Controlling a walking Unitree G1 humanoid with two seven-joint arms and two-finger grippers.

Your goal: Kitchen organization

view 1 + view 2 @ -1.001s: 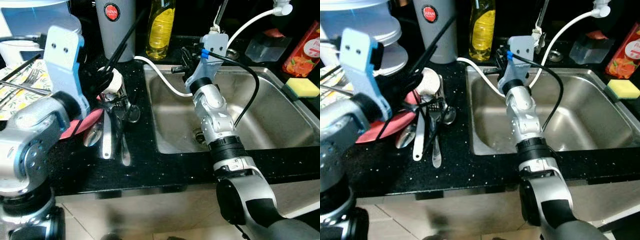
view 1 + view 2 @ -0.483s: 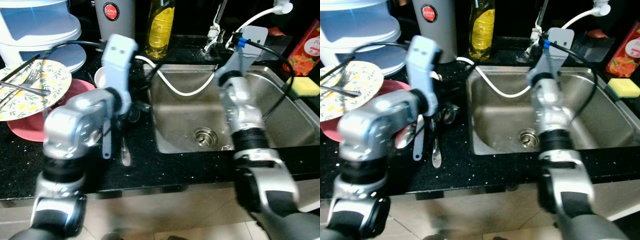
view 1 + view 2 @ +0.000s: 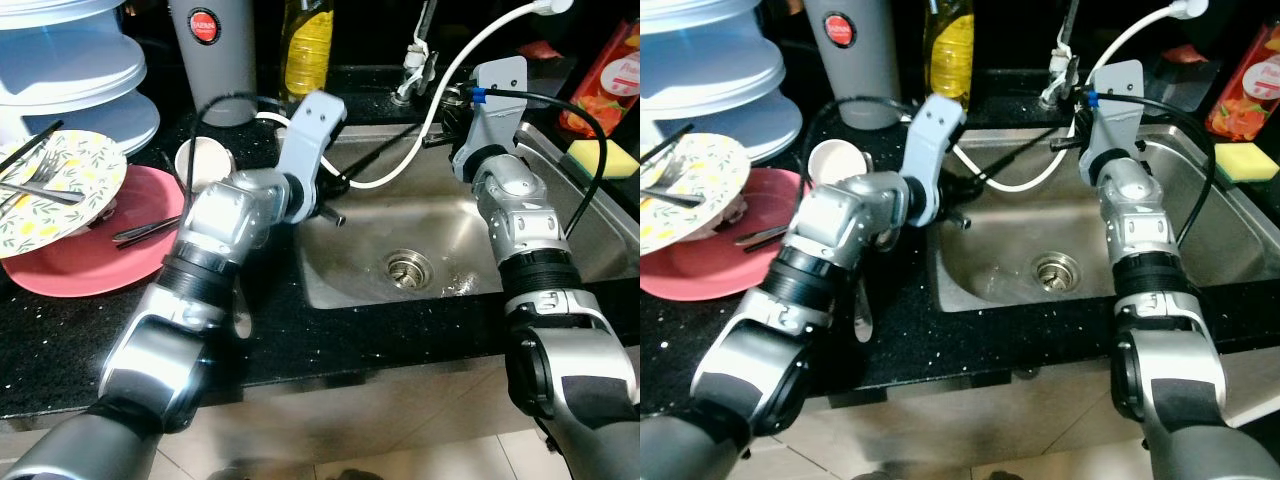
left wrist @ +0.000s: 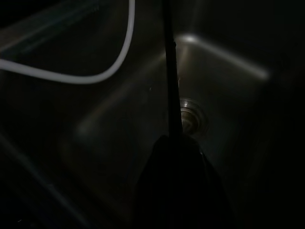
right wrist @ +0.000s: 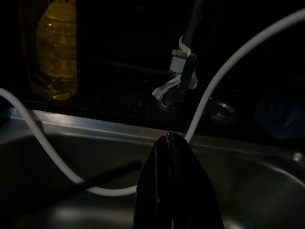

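Over the stainless-steel sink basin (image 3: pixel 560 235), the left gripper (image 3: pixel 335 190) pinched a thin black chopstick (image 4: pixel 170 86) that pointed across toward the back rim. The right gripper (image 5: pixel 172 143), fingers pressed together and empty, hovered at the sink's back rim beside a curved white hose (image 3: pixel 440 110). A glossy pink plate (image 3: pixel 95 270) lay left of the sink.

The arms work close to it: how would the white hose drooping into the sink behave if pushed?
The thin white hose hangs in a loose curve over the steel sink, so it is probably floppy and would swing aside. It looks slender, so it is likely light, and it may spring back.
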